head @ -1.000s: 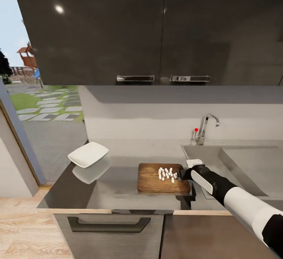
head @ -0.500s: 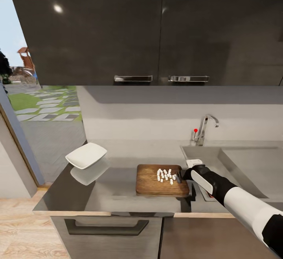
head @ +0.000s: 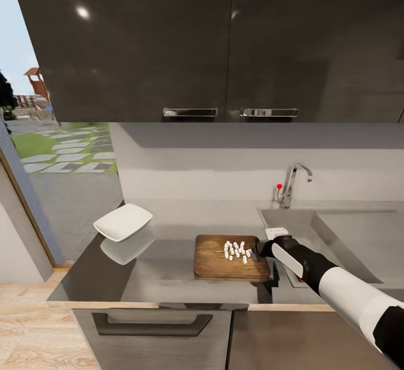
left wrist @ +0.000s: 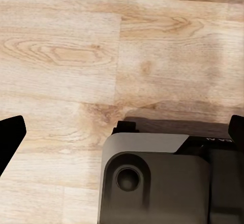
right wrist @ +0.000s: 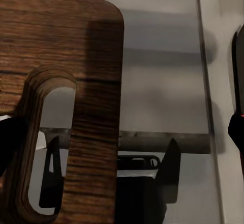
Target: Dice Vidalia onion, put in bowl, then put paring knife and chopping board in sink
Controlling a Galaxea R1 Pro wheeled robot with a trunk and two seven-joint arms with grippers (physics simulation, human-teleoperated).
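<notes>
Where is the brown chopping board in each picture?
Head view: the chopping board lies on the countertop, left of the sink, with the diced onion on it.
Left wrist view: wooden floor, no board.
Right wrist view: the board's handle-slot end fills the left side.
Shared landmark: the grey countertop.

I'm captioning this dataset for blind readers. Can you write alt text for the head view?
The robot's right pincer sits at the right end of a brown chopping board carrying diced onion on a grey countertop. A white bowl lies further left, the sink with its tap to the right, and dark cabinets hang above.
</notes>
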